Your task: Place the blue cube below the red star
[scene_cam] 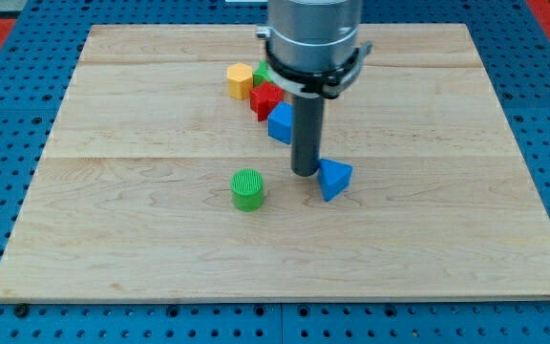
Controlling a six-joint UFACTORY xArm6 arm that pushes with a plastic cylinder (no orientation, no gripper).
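Observation:
The blue cube (280,123) sits just below and to the right of the red star (265,98), touching it. My tip (305,173) rests on the board below and right of the blue cube, a short gap apart from it. A blue triangular block (333,179) lies right next to my tip on its right. The rod and arm body hide part of the blocks behind them.
A yellow block (240,79) lies up-left of the red star. A green block (262,72) peeks out between the yellow block and the arm. A green ribbed cylinder (247,188) stands to the left of my tip. The wooden board (113,239) lies on a blue pegboard.

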